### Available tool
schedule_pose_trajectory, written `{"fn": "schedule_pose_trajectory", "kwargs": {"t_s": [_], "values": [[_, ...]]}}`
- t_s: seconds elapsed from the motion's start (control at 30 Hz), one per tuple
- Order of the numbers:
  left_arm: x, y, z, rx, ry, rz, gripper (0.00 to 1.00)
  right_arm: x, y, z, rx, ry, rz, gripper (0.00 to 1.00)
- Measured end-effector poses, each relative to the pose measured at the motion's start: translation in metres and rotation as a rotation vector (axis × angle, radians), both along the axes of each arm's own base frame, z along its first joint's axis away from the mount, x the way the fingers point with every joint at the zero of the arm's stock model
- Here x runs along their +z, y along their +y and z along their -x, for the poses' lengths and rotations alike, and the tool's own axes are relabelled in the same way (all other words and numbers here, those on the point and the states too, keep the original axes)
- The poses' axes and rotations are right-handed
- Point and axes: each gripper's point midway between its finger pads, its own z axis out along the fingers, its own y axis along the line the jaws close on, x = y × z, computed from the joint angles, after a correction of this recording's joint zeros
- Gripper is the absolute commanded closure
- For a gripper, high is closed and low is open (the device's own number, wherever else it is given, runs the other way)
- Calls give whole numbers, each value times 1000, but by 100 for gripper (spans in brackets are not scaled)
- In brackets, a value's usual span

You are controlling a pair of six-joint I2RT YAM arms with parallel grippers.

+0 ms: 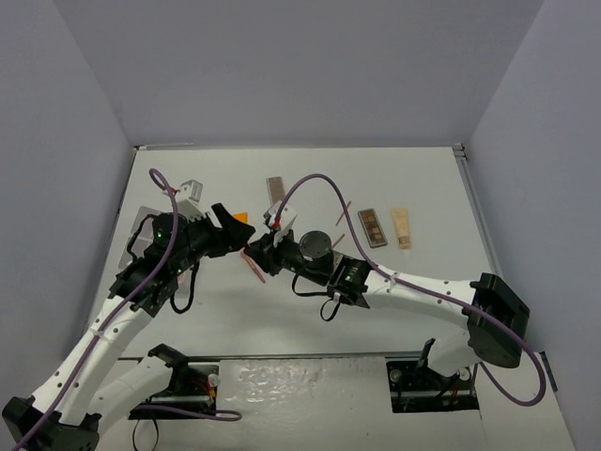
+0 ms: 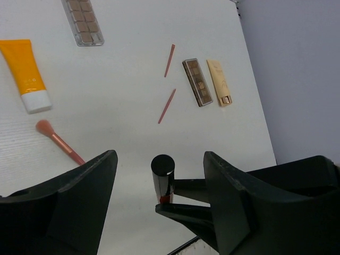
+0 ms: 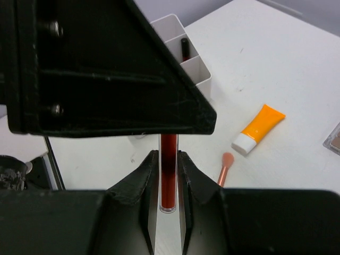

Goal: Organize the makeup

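My right gripper [image 3: 168, 159] is shut on a dark-red lip gloss tube [image 3: 169, 175] and holds it above the table. Its black cap [image 2: 162, 166] stands between the fingers of my left gripper [image 2: 159, 155], which is open with a gap on each side. Both grippers meet at the table's middle [image 1: 252, 246]. On the table lie an orange tube with a white cap [image 2: 26, 74], a pink brush [image 2: 58, 141], two brown palettes [image 2: 83, 21] [image 2: 197, 82], a beige tube [image 2: 219, 82] and two thin sticks [image 2: 169, 60] [image 2: 167, 106].
The white compartment box [image 1: 192, 197] stands at the left behind my left arm. In the right wrist view the box [image 3: 183, 53] has a dark item in one compartment. Grey walls close in the table on three sides.
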Motion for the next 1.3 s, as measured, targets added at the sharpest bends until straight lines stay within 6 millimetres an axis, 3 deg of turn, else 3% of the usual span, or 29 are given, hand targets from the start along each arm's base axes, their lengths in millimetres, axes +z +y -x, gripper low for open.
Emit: {"fn": "schedule_pose_trajectory", "kwargs": {"t_s": [0.1,0.2,0.27,0.37,0.53,0.67,0.73,0.9,1.0,1.17,1.3], "values": [[1,-5,2,-9,-7,-3,64,9,-2,-1,-13,-13,-31,100],[2,-9,2,-13,-14,-4,90,16,-1,-3,-20,-25,-55,100],[3,-13,2,-20,-20,0,99,18,-1,-3,-23,-28,-62,97],[3,-16,1,-20,-28,-5,100,17,-3,-5,-32,-29,-60,75],[3,-15,-2,-10,-37,-14,100,18,-4,-8,-54,-35,-61,27],[-1,-4,-8,38,-58,-74,100,13,-9,-13,-89,-30,-39,8],[-7,7,-12,83,-64,-134,100,9,-14,-15,-111,-21,-20,1],[-18,43,-31,211,-68,-304,100,5,-41,-16,-190,-9,25,0],[-24,76,-50,316,-54,-382,100,5,-67,-18,-266,-5,46,0],[-39,147,-81,518,1,-467,100,-1,-114,-24,-427,9,88,0],[-56,180,-102,590,37,-524,100,-10,-143,-26,-509,16,119,0]]}}
